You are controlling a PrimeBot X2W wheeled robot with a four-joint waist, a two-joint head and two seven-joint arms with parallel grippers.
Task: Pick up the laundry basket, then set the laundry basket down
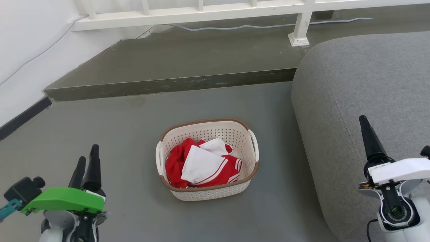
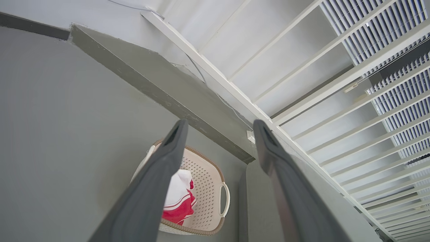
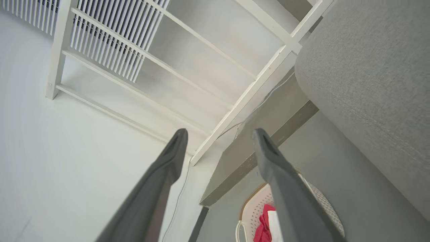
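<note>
The laundry basket (image 1: 218, 132), cream and perforated with a brown rim and white side handles, stands on the grey floor in the middle of the head view. Red and white clothes (image 1: 201, 164) lie inside it. My left gripper (image 1: 88, 153) hovers at the lower left, well apart from the basket, and its fingers stand open in the left wrist view (image 2: 220, 124), with the basket (image 2: 205, 181) below and beyond them. My right gripper (image 1: 393, 133) is at the lower right over the sofa's edge, open and empty (image 3: 218, 132). Part of the basket (image 3: 250, 210) shows behind its right finger.
A grey sofa (image 1: 362, 101) fills the right side, close to the basket. Behind the basket the floor rises in a low step (image 1: 168, 84), with a white railing (image 1: 201, 13) and a cable on top. A white wall (image 1: 23, 50) runs along the left.
</note>
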